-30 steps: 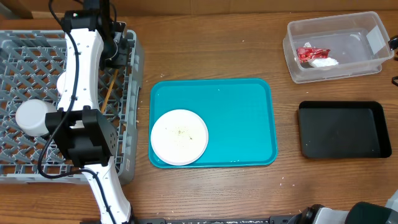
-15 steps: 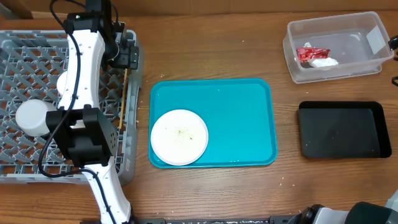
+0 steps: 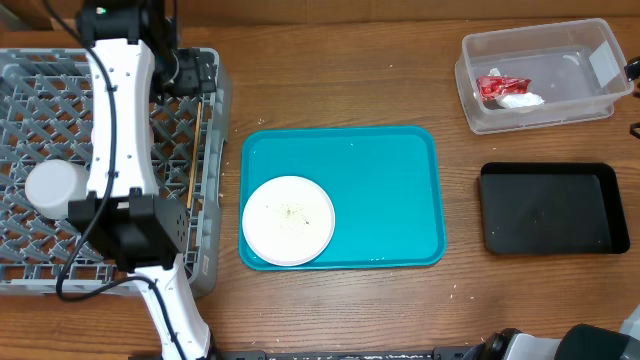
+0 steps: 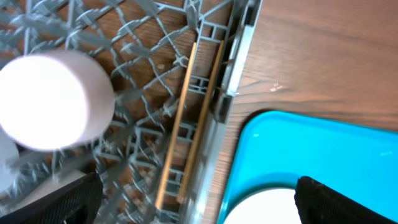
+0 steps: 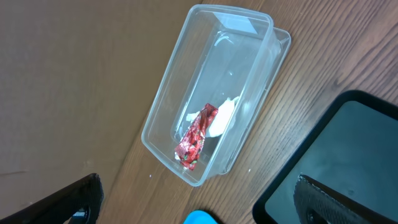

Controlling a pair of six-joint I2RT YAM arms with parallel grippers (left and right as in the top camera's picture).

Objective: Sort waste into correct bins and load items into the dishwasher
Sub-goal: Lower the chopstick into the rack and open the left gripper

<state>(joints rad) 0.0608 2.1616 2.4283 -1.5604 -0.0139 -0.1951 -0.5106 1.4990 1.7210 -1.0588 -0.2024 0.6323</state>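
Note:
Two wooden chopsticks [image 4: 186,124] lie side by side along the right wall of the grey dishwasher rack [image 3: 30,80], also seen from above as chopsticks [image 3: 196,150]. My left gripper [image 4: 199,205] hovers over them, open and empty; in the overhead view the left gripper [image 3: 195,72] is at the rack's far right corner. A white cup [image 3: 55,188] stands in the rack. The small white plate [image 3: 288,220] carries food crumbs. The clear tub [image 5: 211,93] holds the red wrapper [image 5: 196,140] and white tissue [image 5: 222,117]. My right gripper [image 5: 199,199] hangs open away from the tub.
The teal tray [image 3: 380,190] lies mid-table with the small plate at its near left corner. The shallow black tray [image 3: 548,208] sits near the tub [image 3: 540,75] on the right. The left arm's links stretch over the rack's right half.
My left gripper has opened and let the chopsticks go; they now lie in the rack by its right wall. The left arm has drawn back toward the rack's far side.

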